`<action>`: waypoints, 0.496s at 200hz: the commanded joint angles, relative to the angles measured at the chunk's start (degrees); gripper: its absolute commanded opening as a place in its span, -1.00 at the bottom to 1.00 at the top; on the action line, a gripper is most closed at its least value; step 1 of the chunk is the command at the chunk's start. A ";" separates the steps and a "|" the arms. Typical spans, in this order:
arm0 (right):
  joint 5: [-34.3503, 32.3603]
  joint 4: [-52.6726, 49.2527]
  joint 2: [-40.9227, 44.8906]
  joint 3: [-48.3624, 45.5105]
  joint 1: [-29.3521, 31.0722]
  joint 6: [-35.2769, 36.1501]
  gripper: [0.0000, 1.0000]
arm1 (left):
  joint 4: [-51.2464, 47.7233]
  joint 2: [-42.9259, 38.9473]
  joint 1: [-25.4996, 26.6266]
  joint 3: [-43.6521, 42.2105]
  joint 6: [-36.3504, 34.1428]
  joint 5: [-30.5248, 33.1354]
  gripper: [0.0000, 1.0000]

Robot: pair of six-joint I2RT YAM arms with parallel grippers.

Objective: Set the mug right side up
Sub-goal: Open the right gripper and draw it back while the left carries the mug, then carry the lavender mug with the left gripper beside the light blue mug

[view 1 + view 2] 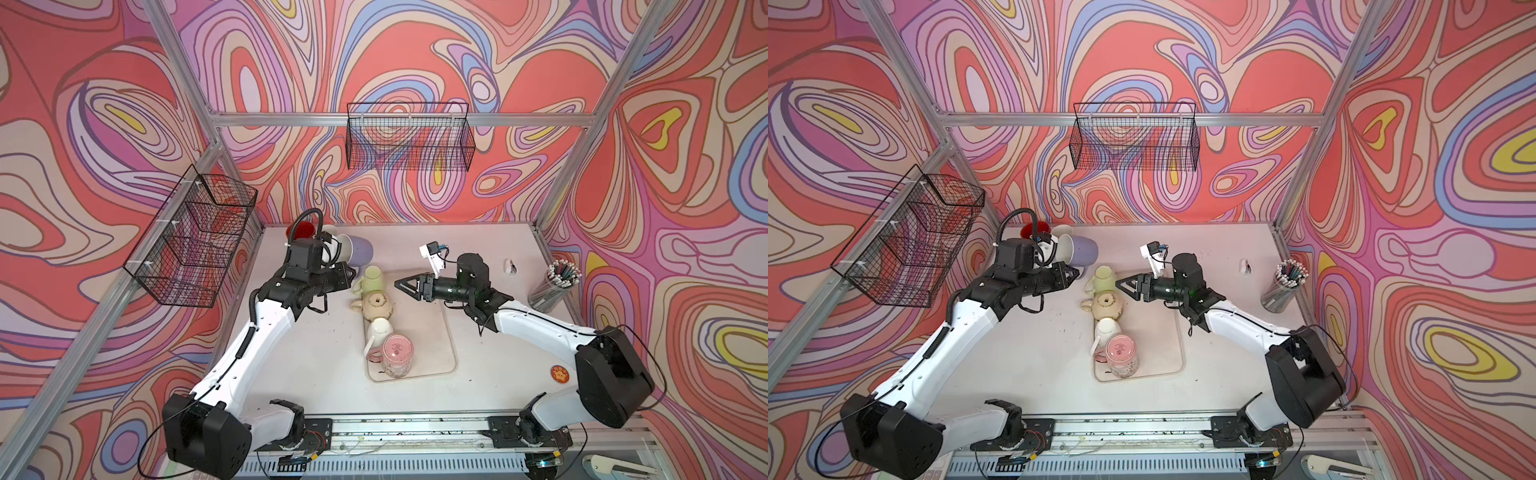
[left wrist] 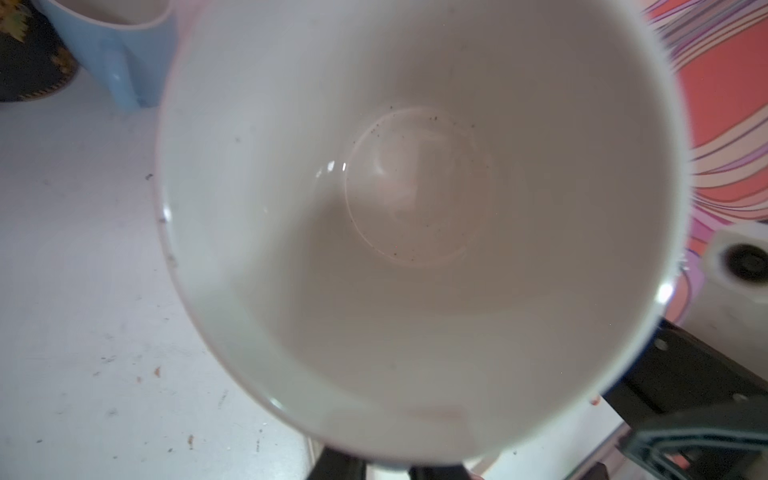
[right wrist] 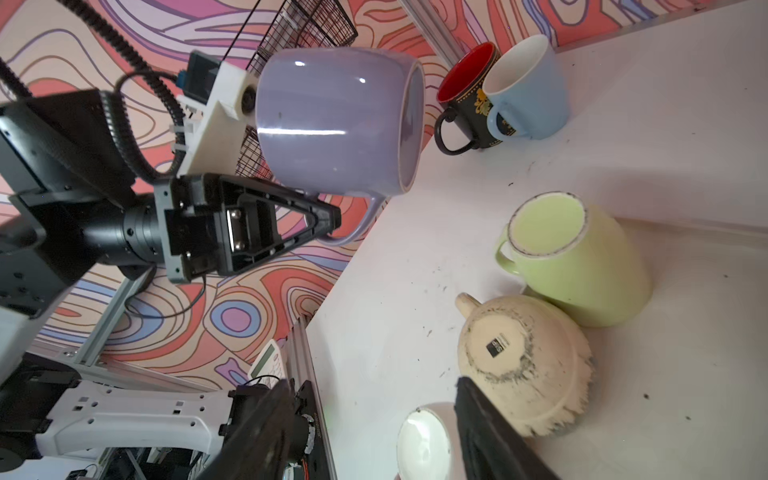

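Right wrist view: my left gripper [image 3: 328, 220] clamps the glossy, rounded lavender mug [image 3: 332, 120] by its loop handle [image 3: 368, 222], partly hidden; my right gripper [image 3: 374, 380] stands wide, blurred.

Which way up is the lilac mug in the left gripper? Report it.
Tipped on its side: the left gripper holds the lilac mug by its handle, clear of the table, mouth facing sideways.

The lavender mug [image 3: 332, 120] is lined in white. A pale green mug [image 3: 582, 266], a cream mug [image 3: 528, 361] flecked with dark specks and a pink mug [image 1: 397, 353] are seen near the middle. The walls [image 1: 415, 54] are covered with coral, lilac, blue and yellow swirls.
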State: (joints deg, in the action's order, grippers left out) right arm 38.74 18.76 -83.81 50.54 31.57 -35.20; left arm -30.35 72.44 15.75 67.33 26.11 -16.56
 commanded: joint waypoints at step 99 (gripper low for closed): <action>-12.66 -5.41 6.17 -9.56 0.09 9.19 0.94 | -16.30 25.11 0.00 32.47 -11.90 17.94 -1.00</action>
State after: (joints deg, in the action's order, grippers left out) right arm 29.52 12.67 -78.11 42.50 31.57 -26.41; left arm -44.91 94.08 15.75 93.30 17.41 -3.03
